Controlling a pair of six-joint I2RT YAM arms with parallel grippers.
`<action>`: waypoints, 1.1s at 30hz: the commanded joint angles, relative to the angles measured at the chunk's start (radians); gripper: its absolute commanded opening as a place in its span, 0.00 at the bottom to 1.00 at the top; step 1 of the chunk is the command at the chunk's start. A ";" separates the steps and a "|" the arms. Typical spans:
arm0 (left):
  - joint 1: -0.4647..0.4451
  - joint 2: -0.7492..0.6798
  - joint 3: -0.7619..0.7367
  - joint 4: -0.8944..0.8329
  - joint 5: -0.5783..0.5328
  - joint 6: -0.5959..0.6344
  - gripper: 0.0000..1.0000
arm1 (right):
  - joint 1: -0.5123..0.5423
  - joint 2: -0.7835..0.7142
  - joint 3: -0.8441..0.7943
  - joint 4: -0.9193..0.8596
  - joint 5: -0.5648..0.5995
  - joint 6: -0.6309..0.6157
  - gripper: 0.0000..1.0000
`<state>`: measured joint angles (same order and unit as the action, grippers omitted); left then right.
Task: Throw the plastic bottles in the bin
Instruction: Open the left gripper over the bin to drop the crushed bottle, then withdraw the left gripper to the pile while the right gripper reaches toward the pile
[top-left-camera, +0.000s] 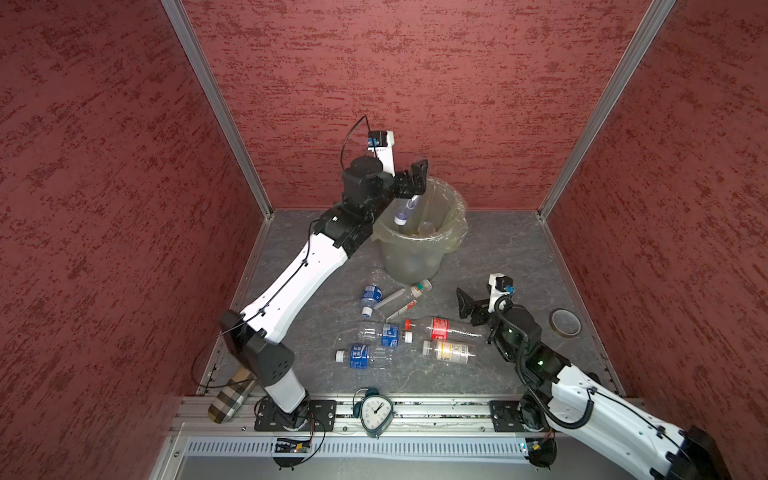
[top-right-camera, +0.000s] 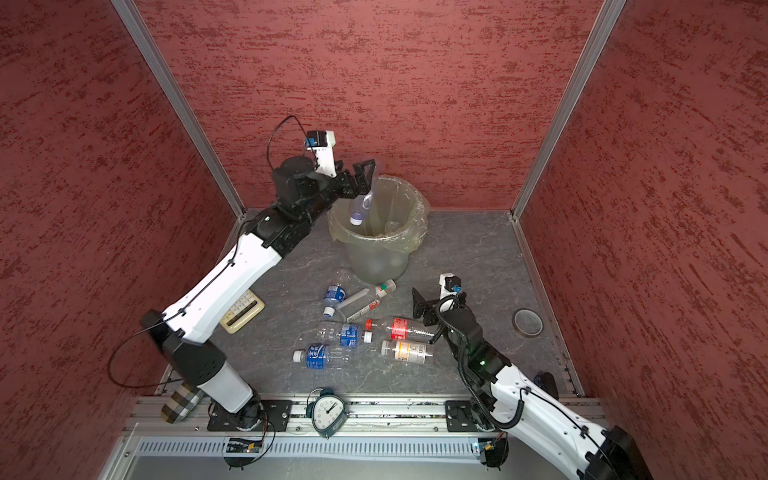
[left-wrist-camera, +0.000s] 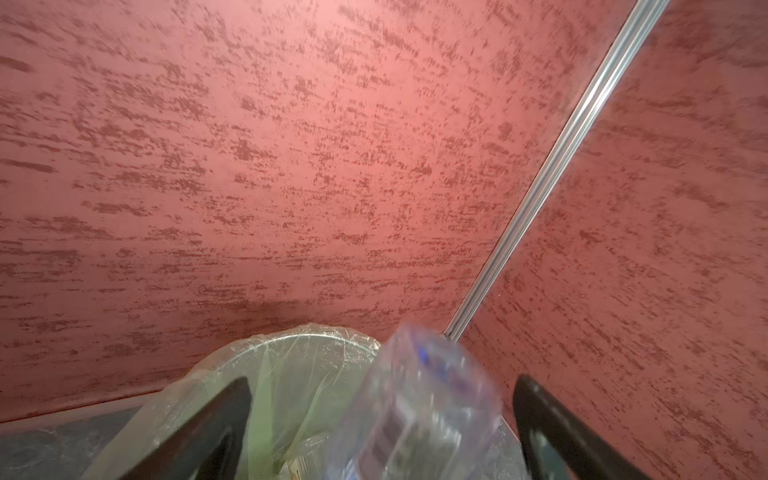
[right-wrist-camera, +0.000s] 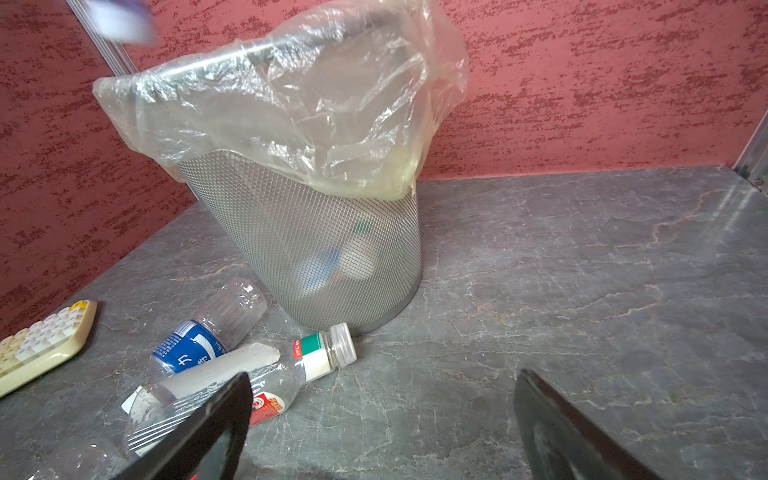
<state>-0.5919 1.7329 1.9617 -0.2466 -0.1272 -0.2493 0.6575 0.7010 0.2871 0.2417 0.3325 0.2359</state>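
The bin is a grey mesh bucket lined with a yellowish bag, standing at the back of the table. My left gripper hovers open over its near-left rim. A clear plastic bottle is loose between the spread fingers, blurred, cap down inside the bin's mouth. Several more plastic bottles lie in front of the bin, among them a blue-labelled one and a red-labelled one. My right gripper is open and empty, low over the table near the red-labelled bottle.
A cream calculator lies under the left arm. A teal alarm clock stands on the front rail. A tape roll lies at the right. A checkered cylinder rests at front left. Red walls close three sides.
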 joint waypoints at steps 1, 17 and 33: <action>0.030 0.053 0.072 -0.112 0.025 0.023 0.99 | -0.001 -0.021 0.032 -0.013 -0.005 0.004 0.98; 0.034 -0.285 -0.355 0.030 0.058 -0.001 0.99 | -0.001 0.050 0.040 0.022 -0.047 0.006 0.98; 0.024 -0.577 -0.808 0.032 0.009 -0.051 0.99 | -0.001 0.132 0.049 0.055 -0.081 0.003 0.98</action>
<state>-0.5621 1.2102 1.2037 -0.2222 -0.0963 -0.2806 0.6575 0.8288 0.3016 0.2611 0.2707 0.2359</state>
